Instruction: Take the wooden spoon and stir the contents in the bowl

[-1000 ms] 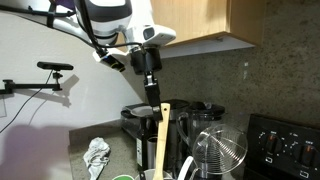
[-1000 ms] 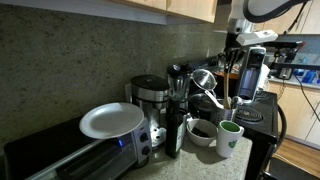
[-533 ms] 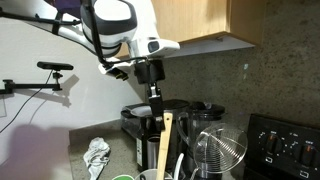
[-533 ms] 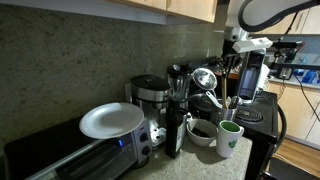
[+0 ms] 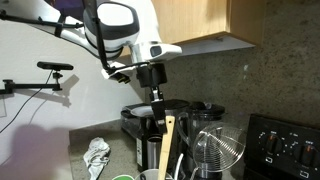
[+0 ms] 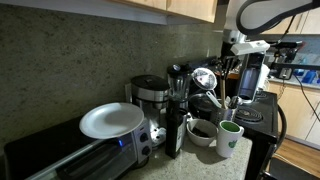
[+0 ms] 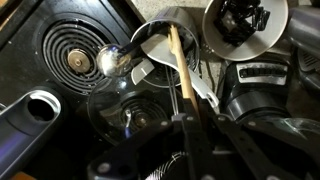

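Dipping into the utensil holder, the wooden spoon (image 7: 180, 65) sits beside a white spatula.

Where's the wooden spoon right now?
In an exterior view the wooden spoon hangs near upright from the gripper, in front of the coffee maker, beside the wire-mesh basket.

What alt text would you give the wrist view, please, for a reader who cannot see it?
The gripper, at the bottom of the frame, grips a wooden spoon whose handle slants up the picture into a utensil holder. A coiled stove burner sits at upper left.
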Controlling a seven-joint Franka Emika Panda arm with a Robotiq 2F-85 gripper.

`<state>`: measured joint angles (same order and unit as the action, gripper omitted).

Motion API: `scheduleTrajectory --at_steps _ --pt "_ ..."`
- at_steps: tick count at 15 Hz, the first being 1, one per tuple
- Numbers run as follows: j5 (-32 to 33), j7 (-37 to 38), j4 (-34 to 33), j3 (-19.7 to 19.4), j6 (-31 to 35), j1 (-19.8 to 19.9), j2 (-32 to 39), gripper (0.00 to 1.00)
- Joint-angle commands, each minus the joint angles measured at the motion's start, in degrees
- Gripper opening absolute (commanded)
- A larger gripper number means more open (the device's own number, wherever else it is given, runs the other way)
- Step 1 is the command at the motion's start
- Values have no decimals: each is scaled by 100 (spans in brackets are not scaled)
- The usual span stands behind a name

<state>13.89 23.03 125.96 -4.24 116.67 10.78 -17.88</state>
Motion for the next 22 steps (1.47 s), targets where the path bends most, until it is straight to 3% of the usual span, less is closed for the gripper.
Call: scheduleTrajectory --at_steps 1,10,12,20,22 --pt "-138 109 286 -36 286 28 15 5" --pt "-184 89 390 -46 444 28 56 4" --pt "-193 93 369 -41 440 26 65 38" --pt "-309 107 562 -37 416 17 275 96" --pt "-296 110 531 -37 395 19 284 100"
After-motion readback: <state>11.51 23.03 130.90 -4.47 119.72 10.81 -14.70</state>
